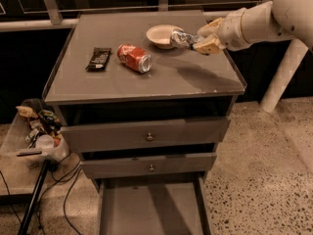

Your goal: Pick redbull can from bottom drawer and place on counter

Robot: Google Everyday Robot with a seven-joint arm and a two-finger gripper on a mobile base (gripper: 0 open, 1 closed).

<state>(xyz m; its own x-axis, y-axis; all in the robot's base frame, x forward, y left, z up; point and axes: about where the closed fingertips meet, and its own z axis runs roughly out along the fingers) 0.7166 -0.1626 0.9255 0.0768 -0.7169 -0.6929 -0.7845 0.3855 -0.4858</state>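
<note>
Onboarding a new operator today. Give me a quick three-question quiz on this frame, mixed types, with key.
1. True or false: the redbull can lies in the bottom drawer.
2. What lies on the counter between the dark snack bar and the white bowl? A) mug B) red soda can C) sponge
3. Where is the gripper, and what do its fingers hold?
Key: 1 false. 2 B. 3 Over the counter's right rear, beside the bowl, shut on the redbull can.
</note>
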